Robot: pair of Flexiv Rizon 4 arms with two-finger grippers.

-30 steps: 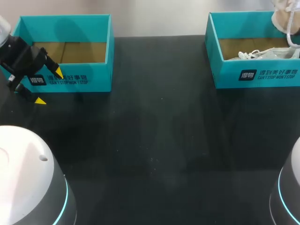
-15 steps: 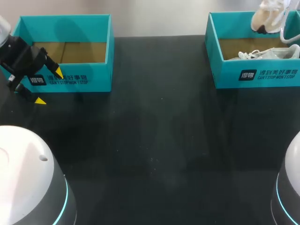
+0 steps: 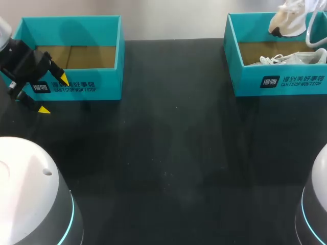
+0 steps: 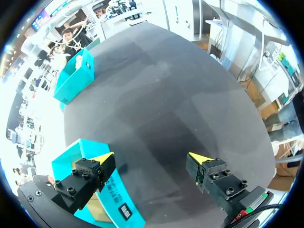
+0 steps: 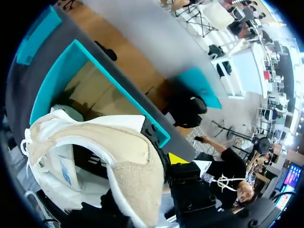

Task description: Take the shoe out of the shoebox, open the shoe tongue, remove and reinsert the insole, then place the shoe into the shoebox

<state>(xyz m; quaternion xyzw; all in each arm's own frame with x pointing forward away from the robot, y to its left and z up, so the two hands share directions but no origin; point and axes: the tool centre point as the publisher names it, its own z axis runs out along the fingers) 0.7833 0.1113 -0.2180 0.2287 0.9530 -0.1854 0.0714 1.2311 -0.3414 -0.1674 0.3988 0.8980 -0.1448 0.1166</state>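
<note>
Head view: at one o'clock the right hand (image 5: 164, 164) clamps the beige shoe (image 3: 286, 20) above its shoebox (image 3: 278, 81), left hand (image 3: 54, 94) spread at nine o'clock; seemingly pinched by one edge, the shoe may slip.

My head camera sits above and behind me, looking down on the table (image 3: 168, 168), with the left box (image 3: 76, 88) and right box (image 3: 245, 81) at its far side. My left wrist camera looks out past the left gripper (image 4: 152, 157), near the left box, across the table to the distant right box. My right wrist camera is tight against the shoe (image 5: 109, 156), facing into the right box. All three share that box.
</note>
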